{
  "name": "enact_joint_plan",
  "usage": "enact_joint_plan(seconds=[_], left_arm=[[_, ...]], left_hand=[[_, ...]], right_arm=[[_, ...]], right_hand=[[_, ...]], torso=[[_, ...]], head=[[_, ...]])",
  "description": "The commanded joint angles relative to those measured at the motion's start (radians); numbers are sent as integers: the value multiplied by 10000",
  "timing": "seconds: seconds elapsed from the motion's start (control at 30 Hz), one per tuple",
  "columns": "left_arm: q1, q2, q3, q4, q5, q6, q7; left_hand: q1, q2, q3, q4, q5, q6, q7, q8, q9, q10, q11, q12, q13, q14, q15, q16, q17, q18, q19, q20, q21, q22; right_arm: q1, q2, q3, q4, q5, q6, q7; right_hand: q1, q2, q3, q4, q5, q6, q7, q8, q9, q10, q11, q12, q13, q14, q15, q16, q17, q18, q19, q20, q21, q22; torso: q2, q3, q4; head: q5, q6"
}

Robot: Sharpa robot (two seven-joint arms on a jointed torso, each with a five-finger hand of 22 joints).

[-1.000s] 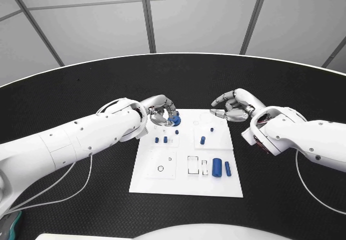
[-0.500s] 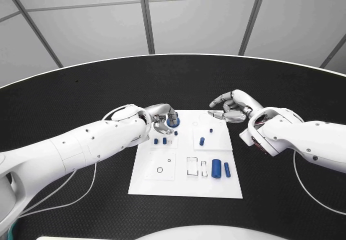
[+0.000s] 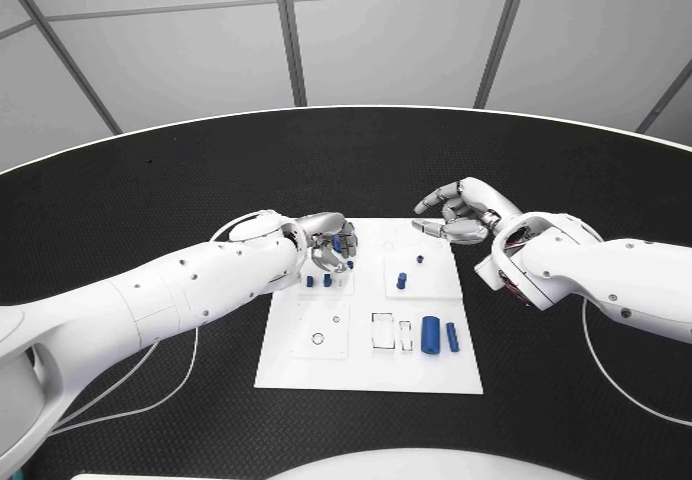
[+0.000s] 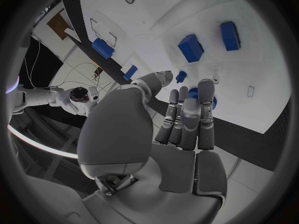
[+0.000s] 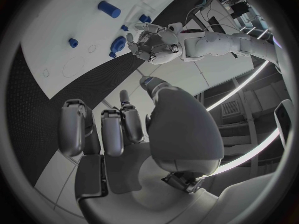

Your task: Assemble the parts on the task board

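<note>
— Looking at the whole scene first: what is different from one second ago?

— On the task board (image 3: pixel 371 370) the big change is the left hand (image 3: pixel 326 246). It has moved from the far left corner of the board a little toward the near edge and has come lower, with its fingers empty, beside the blue part (image 3: pixel 336 242). The right hand (image 3: pixel 459 212) has stayed almost where it was, beside the far right corner, fingers curled in and holding nothing.

— What does this mean for the task?

— I judge that the left hand is beside the part, which already rests on the far left area of the board, so an insertion is near but not done.

— Is the part held, and how does it point?

— It is not held; it rests on the board by the fingers. It looks short and round; its long axis seems roughly upright, pointing down to the board, but the fingers hide much of it.

— And the other parts?

— Loose blue pieces (image 3: pixel 431 333) lie by the near right corner, long axes running from near edge to far edge.
</note>
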Motion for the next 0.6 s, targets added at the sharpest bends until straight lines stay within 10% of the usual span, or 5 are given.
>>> enact_joint_plan(seconds=[0.03,0.6], left_arm=[[-11,49,0,-40,-2,38,-17],[-101,349,-1,-467,-21,11,-323]], left_hand=[[-7,129,94,-9,13,140,-40,-78,-45,158,-27,-80,-50,126,-40,93,85,-16,135,-9,128,176],[9,262,264,-129,-16,357,-86,-265,-171,488,-102,-149,-160,633,-114,528,923,-139,612,-87,618,877]], right_arm=[[1,-2,0,12,0,0,-4],[2,-3,1,75,0,3,-26]], right_hand=[[-15,76,59,15,56,1,4,54,-14,-22,-12,-21,868,763,-80,-37,1660,110,207,-75,-22,830],[-21,99,70,27,72,18,1,65,-12,0,-15,-5,882,763,-83,-39,1660,110,207,-76,-26,829]], torso=[[0,4,5],[-20,-2,-6]], head=[[-11,-19],[-57,-70]])
